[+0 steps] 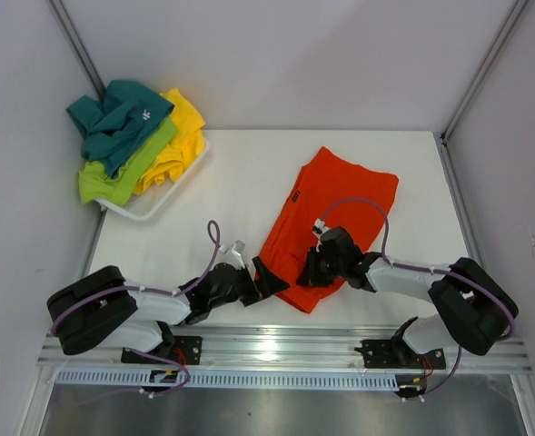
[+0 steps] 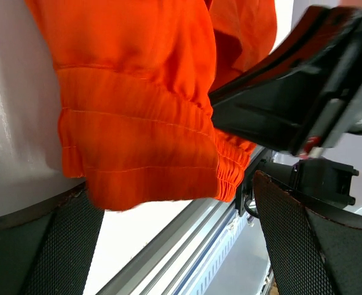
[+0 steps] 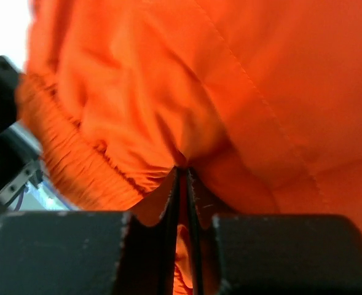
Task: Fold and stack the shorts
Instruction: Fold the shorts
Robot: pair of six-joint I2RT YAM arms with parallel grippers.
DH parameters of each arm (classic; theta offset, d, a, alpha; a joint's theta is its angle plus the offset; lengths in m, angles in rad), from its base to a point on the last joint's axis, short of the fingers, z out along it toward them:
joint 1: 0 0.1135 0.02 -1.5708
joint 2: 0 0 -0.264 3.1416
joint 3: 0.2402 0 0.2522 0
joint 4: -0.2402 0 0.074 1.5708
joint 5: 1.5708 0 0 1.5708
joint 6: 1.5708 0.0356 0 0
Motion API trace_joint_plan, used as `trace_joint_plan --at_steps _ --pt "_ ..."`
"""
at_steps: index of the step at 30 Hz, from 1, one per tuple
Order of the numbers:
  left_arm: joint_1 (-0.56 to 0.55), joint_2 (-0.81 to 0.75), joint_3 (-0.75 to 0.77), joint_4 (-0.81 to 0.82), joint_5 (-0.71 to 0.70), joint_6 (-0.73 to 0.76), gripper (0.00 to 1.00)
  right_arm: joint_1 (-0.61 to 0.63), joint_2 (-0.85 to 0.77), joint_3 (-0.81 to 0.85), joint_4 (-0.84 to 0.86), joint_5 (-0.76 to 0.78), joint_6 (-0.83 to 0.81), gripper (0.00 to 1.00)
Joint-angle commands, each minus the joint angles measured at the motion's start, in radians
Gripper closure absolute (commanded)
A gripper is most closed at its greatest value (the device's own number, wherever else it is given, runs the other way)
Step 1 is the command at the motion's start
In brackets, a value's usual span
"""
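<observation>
The orange shorts [image 1: 335, 213] are pinched at their elastic edge by the right gripper [image 1: 309, 272]; the left gripper [image 1: 269, 277] is spread wide alongside.

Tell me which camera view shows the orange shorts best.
The top external view: it alone shows almost the whole orange shorts lying on the table. The left wrist view shows only the waistband end, and the right wrist view only a fold pinched in the right end effector.
</observation>
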Motion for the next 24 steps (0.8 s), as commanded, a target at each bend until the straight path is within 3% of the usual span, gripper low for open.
trace_joint_plan --at_steps 1,7,13,17,24 --pt "-0.016 0.009 0.014 0.048 -0.057 0.005 0.01 0.032 0.062 -0.042 0.072 0.065 0.057 0.9" --pt "-0.016 -0.028 -0.002 -0.027 -0.083 0.01 0.01 0.069 0.177 -0.11 0.257 0.122 0.208 1.0" --pt "0.001 -0.075 -0.029 -0.071 -0.114 0.031 0.0 0.136 0.302 -0.124 0.457 0.206 0.417 1.0" --pt "0.03 -0.118 -0.034 -0.164 -0.114 0.045 0.01 0.156 0.334 -0.099 0.494 0.232 0.469 1.0" --pt "0.047 -0.173 -0.13 -0.14 -0.17 -0.028 0.01 0.188 0.241 -0.13 0.468 0.361 0.511 1.0"
